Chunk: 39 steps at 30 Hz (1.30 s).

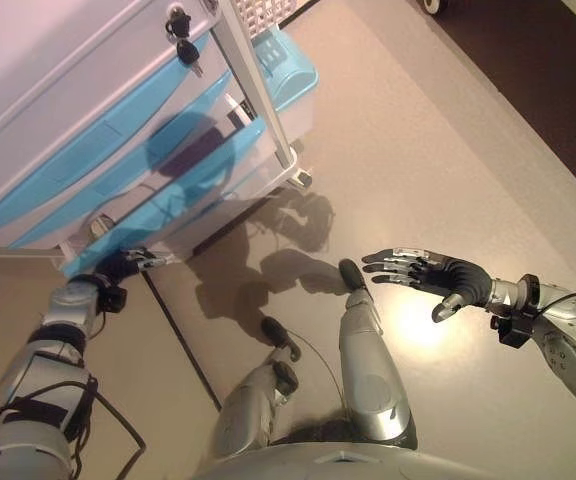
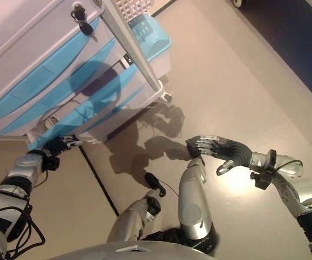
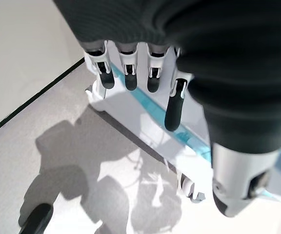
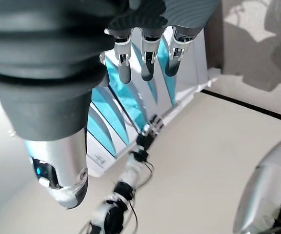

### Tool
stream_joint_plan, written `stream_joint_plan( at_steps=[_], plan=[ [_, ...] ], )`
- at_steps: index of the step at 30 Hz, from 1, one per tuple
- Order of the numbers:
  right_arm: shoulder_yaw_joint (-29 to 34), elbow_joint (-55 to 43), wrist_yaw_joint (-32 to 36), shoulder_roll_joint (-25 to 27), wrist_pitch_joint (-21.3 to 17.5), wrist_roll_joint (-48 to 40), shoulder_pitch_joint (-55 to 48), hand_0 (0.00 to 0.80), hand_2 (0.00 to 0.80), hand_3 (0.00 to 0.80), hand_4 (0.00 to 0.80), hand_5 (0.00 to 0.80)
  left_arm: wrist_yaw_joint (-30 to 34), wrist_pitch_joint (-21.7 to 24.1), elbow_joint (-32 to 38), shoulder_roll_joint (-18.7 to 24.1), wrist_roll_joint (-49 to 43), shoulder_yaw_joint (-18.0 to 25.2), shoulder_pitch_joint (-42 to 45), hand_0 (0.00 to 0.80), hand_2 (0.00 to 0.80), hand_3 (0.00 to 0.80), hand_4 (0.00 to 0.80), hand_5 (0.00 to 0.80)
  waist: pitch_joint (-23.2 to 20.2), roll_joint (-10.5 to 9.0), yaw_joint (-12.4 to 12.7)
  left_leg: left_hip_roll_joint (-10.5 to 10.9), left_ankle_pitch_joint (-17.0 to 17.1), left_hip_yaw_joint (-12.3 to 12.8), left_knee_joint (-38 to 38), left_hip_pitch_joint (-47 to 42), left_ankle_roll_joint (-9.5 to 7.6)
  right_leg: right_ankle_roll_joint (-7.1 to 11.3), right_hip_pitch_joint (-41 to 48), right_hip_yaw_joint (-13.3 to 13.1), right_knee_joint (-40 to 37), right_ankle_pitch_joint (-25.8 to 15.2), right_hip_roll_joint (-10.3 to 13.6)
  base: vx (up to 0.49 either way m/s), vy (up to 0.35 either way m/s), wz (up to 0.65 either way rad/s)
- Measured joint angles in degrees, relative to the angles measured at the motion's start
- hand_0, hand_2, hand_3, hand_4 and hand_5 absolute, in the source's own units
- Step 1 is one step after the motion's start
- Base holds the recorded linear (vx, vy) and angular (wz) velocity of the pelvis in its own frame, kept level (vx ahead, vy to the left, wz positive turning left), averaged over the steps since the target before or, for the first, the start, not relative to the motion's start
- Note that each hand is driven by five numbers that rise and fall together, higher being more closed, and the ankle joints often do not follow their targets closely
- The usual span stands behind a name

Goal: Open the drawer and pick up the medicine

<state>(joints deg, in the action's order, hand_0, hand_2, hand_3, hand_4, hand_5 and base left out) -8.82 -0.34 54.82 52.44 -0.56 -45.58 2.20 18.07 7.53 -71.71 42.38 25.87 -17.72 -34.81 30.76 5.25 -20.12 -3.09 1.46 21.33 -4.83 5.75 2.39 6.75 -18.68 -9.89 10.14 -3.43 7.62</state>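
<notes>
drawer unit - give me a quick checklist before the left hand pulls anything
1. Left hand at the bottom drawer front edge: ok.
2. Left hand's fingers hooked on that drawer: not ok, the wrist view shows them straight just short of it.
3. Any drawer open: ok, a lower one is pulled open.
4. Medicine in sight: not ok, none shows.
5. Right hand free to pick: ok, open over the floor.
6. Keys in the top lock, locked or not: cannot tell.

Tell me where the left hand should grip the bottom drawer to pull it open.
Grip the blue front of the bottom drawer at its lower edge, coming from below: that edge sits nearest the floor, and the left hand is already at its corner. Right hand hangs idle.
</notes>
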Motion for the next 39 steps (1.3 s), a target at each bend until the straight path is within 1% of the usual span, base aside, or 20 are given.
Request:
stream_joint_plan(
  at_steps=[3,5,7,10,14,17,19,24,27,30,32,34,35,37,39],
  plan=[
    [-1.24,0.14,-1.06,-2.16,-1.94,-0.02,0.05,0.0,0.0,0.0,0.0,0.0,-0.62,-0.51,-1.5,2.5,0.06,0.04,-3.69,0.0,0.0,0.0,0.0,0.0,0.5,-0.87,0.21,-1.32,-0.21,-0.65,-1.07,1.46,0.32,-0.66,-0.06,1.24,-1.11,-0.59,-0.92,-0.046,-0.074,0.09],
    [-1.92,0.22,-1.64,-2.23,-3.31,-0.02,0.21,0.0,0.0,0.0,0.0,0.0,-1.08,-0.64,-3.71,3.11,0.53,0.05,-5.78,0.0,0.0,0.0,0.0,0.0,0.54,-0.95,0.61,-2.06,-0.63,-0.89,-2.0,2.31,0.92,-1.04,-0.35,1.38,-1.28,-0.82,-1.51,-0.032,-0.063,-0.01],
    [-2.51,0.24,-2.29,-2.21,-4.46,-0.06,0.51,0.0,0.0,0.0,0.0,0.0,-1.37,-0.57,-6.62,3.65,1.25,0.29,-7.56,0.0,0.0,0.0,0.0,0.0,0.56,-0.99,0.7,-2.41,-0.77,-0.97,-2.32,3.09,1.11,-1.22,-0.96,1.61,-1.29,-0.95,-1.78,-0.007,-0.05,-0.01],
    [-3.97,0.24,-3.47,-2.3,-4.93,-0.18,0.65,0.0,0.0,0.0,0.0,0.0,-2.74,-0.17,-8.56,3.82,1.24,1.3,-9.69,0.0,0.0,0.0,0.0,0.0,0.76,-1.37,0.97,-2.99,-0.96,-1.31,-3.1,3.96,1.35,-1.42,-1.1,2.39,-1.3,-1.08,-2.02,0.004,-0.053,0.08],
    [-4.99,0.21,-5.59,-3.45,-5.31,-0.49,0.85,0.0,0.0,0.0,0.0,0.0,-5.42,0.07,-8.96,4.18,1.18,1.38,-10.59,0.0,0.0,0.0,0.0,0.0,1.1,-2.48,1.98,-3.07,-0.96,-1.52,-3.34,4.12,1.35,-1.51,-1.09,2.46,-1.29,-1.15,-2.08,-0.001,-0.072,0.02],
    [-5.72,0.2,-7.33,-4.26,-5.56,-0.54,0.87,0.0,0.0,0.0,0.0,0.0,-7.61,0.08,-10.36,4.98,1.05,1.62,-11.95,0.0,0.0,0.0,0.0,0.0,1.32,-3.22,2.26,-3.18,-1.06,-2.39,-4.07,4.86,1.32,-1.66,-1.1,2.88,-1.3,-1.25,-2.07,0.0,-0.072,0.09],
    [-5.72,0.2,-7.88,-4.38,-5.68,-0.57,0.83,0.0,0.0,0.0,0.0,0.0,-7.99,0.09,-10.72,5.74,1.0,1.79,-12.31,0.0,0.0,0.0,0.0,0.0,1.26,-3.79,2.72,-3.41,-1.2,-2.48,-4.72,5.11,1.34,-1.75,-1.09,2.89,-1.3,-1.32,-2.17,-0.005,-0.085,0.01],
    [-5.74,0.21,-8.65,-4.8,-6.84,-0.61,0.85,0.0,0.0,0.0,0.0,0.0,-7.01,0.12,-10.61,6.47,1.04,1.79,-13.84,0.0,0.0,0.0,0.0,0.0,1.29,-4.18,3.34,-4.06,-1.82,-3.93,-6.63,6.73,1.75,-2.09,-1.05,4.25,-1.39,-1.56,-2.37,-0.003,-0.071,0.11],
    [-5.82,0.41,-10.18,-6.03,-7.03,-0.6,0.8,0.0,0.0,0.0,0.0,0.0,-3.9,0.1,-10.51,6.48,1.2,1.79,-13.79,0.0,0.0,0.0,0.0,0.0,1.34,-4.77,3.52,-4.06,-1.86,-4.13,-6.81,6.54,1.75,-2.15,-0.51,4.39,-1.4,-1.63,-2.32,-0.001,-0.065,0.06],
    [-6.03,2.33,-12.43,-7.13,-7.05,-0.6,0.67,0.0,0.0,0.0,0.0,0.0,0.98,0.08,-9.35,6.36,1.59,1.76,-12.54,0.0,0.0,0.0,0.0,0.0,1.34,-5.6,3.63,-4.08,-1.87,-4.57,-6.61,4.87,1.74,-2.18,1.66,4.85,-2.31,-1.72,-2.28,0.002,-0.061,0.06],
    [-5.89,3.3,-13.86,-7.96,-7.04,-0.47,0.34,0.0,0.0,0.0,0.0,0.0,3.53,-0.07,-6.25,5.91,2.58,1.78,-10.62,0.0,0.0,0.0,0.0,0.0,1.33,-5.69,3.91,-4.11,-1.91,-4.71,-6.4,3.82,1.69,-2.17,3.19,5.19,-3.25,-1.72,-2.23,-0.048,-0.084,0.03],
    [-5.95,4.48,-15.45,-9.36,-6.78,-0.26,0.4,0.0,0.0,0.0,0.0,0.0,5.84,-0.25,-1.69,4.73,3.92,1.78,-8.18,0.0,0.0,0.0,0.0,0.0,1.33,-5.69,4.29,-4.02,-1.85,-4.97,-5.5,2.65,1.68,-2.2,4.55,5.65,-3.98,-1.84,-2.17,-0.09,-0.106,0.08],
    [-5.89,4.64,-16.37,-9.62,-6.72,0.35,0.39,0.0,0.0,0.0,0.0,0.0,6.57,-0.57,1.31,4.02,4.13,1.87,-6.57,0.0,0.0,0.0,0.0,0.0,1.33,-5.69,4.28,-4.02,-1.45,-5.37,-5.45,2.57,1.35,-2.2,4.83,5.92,-3.97,-1.88,-2.14,0.017,-0.059,0.12],
    [-5.85,5.67,-18.05,-10.41,-6.28,1.7,0.55,0.0,0.0,0.0,0.0,0.0,8.59,-1.32,5.08,1.56,5.2,1.81,-3.31,0.0,0.0,0.0,0.0,0.0,1.31,-5.7,4.71,-3.91,-1.09,-5.46,-4.46,1.46,1.39,-2.24,6.02,6.15,-4.89,-2.03,-2.13,0.029,-0.073,0.08],
    [-6.07,7.06,-19.41,-11.25,-5.03,3.87,0.59,0.0,0.0,0.0,0.0,0.0,9.28,-2.44,8.67,-2.08,6.37,1.96,0.84,0.0,0.0,0.0,0.0,0.0,1.29,-5.66,5.1,-3.69,-0.35,-5.86,-2.2,-0.79,1.54,-2.25,7.89,6.69,-5.69,-2.03,-2.09,0.02,-0.1,0.08]
  ],
)
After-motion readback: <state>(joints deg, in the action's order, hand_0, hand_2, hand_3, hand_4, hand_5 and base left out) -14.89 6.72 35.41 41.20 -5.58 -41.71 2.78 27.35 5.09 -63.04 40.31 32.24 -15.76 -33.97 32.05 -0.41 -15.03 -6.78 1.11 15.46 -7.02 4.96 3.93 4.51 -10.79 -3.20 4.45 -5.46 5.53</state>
